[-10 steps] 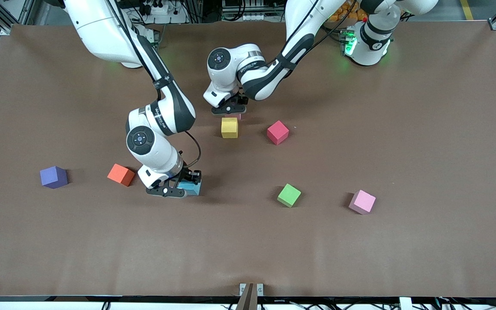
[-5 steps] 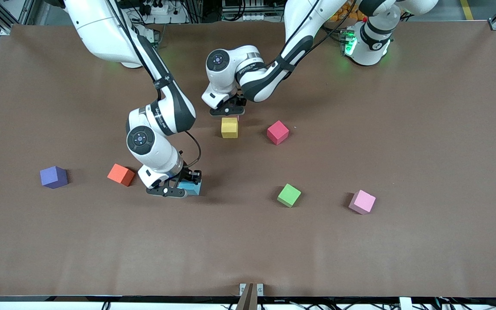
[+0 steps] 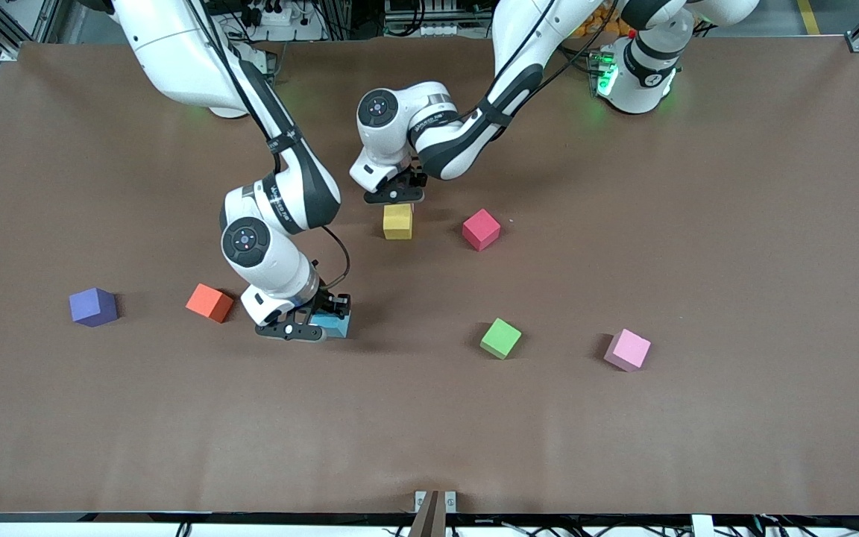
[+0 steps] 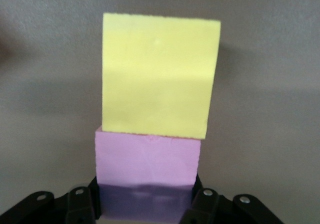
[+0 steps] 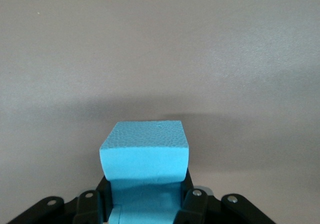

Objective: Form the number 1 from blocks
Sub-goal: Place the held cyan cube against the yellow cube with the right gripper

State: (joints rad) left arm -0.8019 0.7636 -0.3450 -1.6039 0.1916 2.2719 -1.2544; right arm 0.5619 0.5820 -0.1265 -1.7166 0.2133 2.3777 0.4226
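Observation:
My left gripper [image 3: 395, 195] [image 4: 146, 198] is shut on a pink block [image 4: 147, 159], low at the table. That block's edge meets the yellow block [image 3: 397, 221] [image 4: 160, 74], which lies just nearer the camera. In the front view the gripper hides the held pink block. My right gripper [image 3: 310, 325] [image 5: 146, 198] is shut on the sky-blue block [image 3: 334, 324] [image 5: 145, 149] held up above the table. The crimson block [image 3: 481, 229] lies beside the yellow one, toward the left arm's end. The orange block [image 3: 209, 302] sits beside the right gripper. A second pink block [image 3: 627, 350] lies nearer the camera.
A green cube [image 3: 500, 338] sits between the sky-blue block and the second pink block. A purple cube [image 3: 92, 306] lies toward the right arm's end, past the orange block. The brown table [image 3: 429, 432] runs bare toward the camera.
The left gripper has shifted slightly and now covers the pink block, which showed under it a second ago. The right gripper and sky-blue block have barely moved.

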